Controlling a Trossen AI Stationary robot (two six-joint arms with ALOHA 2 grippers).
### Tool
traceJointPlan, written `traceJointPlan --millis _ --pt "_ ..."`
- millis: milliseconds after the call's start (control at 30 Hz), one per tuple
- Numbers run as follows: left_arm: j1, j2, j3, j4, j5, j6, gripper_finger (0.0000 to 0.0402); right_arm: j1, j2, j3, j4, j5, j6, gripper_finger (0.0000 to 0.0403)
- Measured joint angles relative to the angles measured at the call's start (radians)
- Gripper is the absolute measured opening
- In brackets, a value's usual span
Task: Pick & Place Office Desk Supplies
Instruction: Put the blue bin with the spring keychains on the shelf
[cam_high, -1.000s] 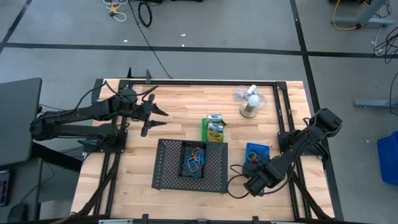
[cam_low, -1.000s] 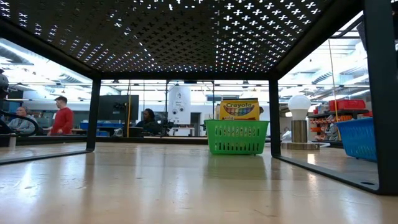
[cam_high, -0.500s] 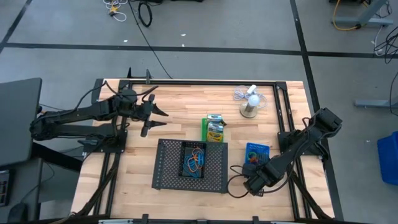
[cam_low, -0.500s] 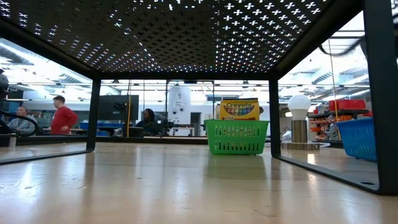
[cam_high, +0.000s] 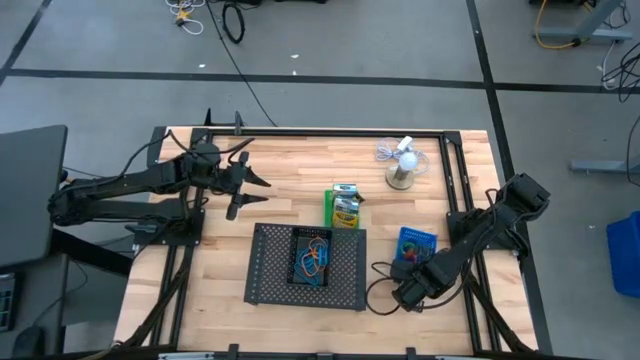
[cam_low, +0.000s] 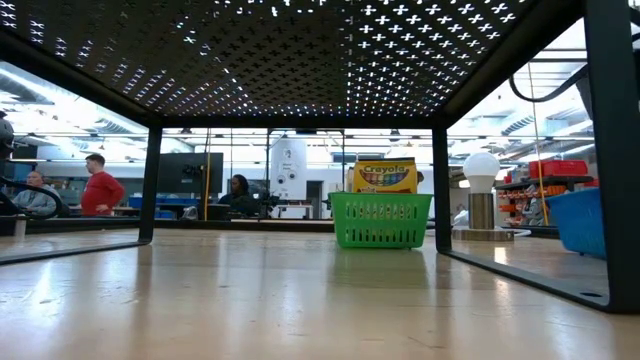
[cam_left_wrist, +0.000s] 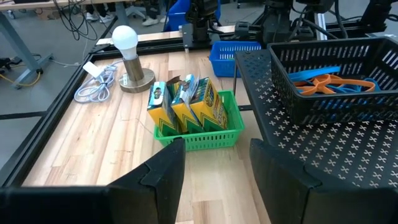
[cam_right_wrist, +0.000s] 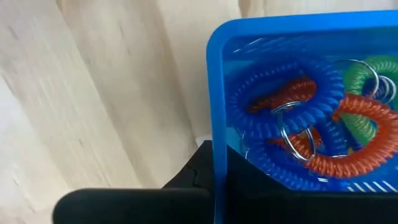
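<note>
At lower right of the high view, the right pincer (cam_high: 405, 268) clamps the near wall of the blue bin (cam_high: 414, 243), which holds coiled loops (cam_right_wrist: 298, 124). Left of centre, the left pincer (cam_high: 247, 192) hovers parted above the tabletop (cam_high: 280, 175), near the green bin (cam_high: 343, 208) of crayon boxes (cam_left_wrist: 186, 102).

Two matte black jointed arms (cam_high: 130, 185), built of slim tubular links and bulkier rounded joint housings. Thin black cables looped beside the right arm (cam_high: 480, 235). Tapering, narrow-tipped, dark plastic fingers (cam_left_wrist: 163, 171), smooth-faced, without visible markings.
</note>
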Motion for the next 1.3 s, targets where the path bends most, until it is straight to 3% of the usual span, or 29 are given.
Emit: traceJointPlan --millis 867,1300 --pt "0.000 0.000 0.000 0.000 0.000 0.003 0.0188 -0.009 0.000 0.298 -0.434 0.082 0.003 0.0001" --pt "0.000 0.000 0.000 0.000 0.000 0.003 0.0188 -0.067 0.004 0.496 -0.581 0.134 -0.121 0.0000"
